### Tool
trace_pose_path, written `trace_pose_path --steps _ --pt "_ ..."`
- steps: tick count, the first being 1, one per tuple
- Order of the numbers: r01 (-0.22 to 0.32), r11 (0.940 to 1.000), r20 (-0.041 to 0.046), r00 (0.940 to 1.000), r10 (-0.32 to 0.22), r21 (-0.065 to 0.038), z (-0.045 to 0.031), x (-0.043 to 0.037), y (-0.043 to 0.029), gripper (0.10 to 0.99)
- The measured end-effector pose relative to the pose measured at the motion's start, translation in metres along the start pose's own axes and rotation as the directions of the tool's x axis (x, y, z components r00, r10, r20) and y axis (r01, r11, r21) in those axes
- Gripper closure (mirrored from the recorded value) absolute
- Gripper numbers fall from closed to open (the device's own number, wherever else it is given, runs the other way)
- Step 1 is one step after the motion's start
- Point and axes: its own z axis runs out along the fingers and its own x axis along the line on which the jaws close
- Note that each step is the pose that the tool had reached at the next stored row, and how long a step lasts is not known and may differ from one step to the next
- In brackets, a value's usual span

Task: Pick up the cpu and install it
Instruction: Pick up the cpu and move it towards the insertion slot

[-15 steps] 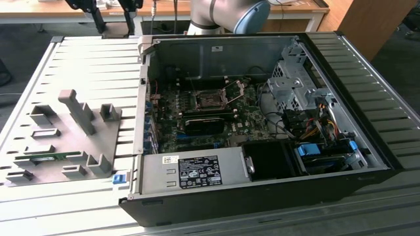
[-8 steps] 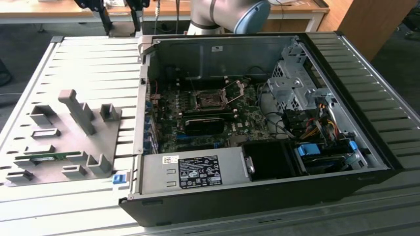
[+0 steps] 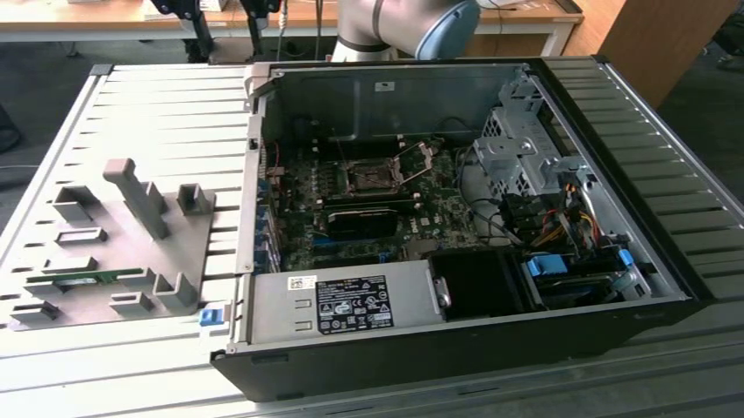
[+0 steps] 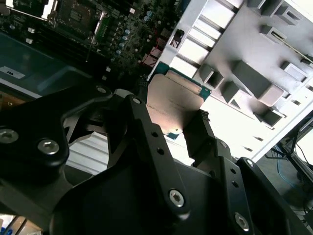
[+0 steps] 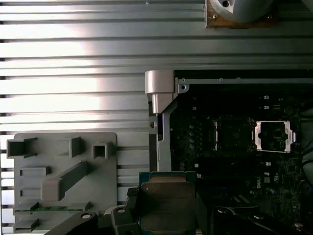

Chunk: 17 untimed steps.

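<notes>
While the pincer [image 4: 169,113] clasps the cpu [image 4: 173,98], pale light streaks the slatted table [image 5: 73,49].

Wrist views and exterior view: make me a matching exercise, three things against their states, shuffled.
Things:
1. cpu
2. socket frame
3. green circuit strip

States:
A. lying on the grey fixture plate
B. clamped in the gripper
C. flipped open

Pairs: 1-B, 2-C, 3-A

Matt black gripper [image 4: 169,113]; cpu [image 4: 176,98] lid brushed metal, dull sheen; fixture plate [image 5: 54,152] matt grey, probably plastic.
</notes>
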Motion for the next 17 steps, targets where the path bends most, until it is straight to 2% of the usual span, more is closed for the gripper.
trace_pose_path --steps 17 --pt "0.0 1.0 -0.0001 1.0 0.0 0.0 0.0031 -0.0306 0.0076 0.545"
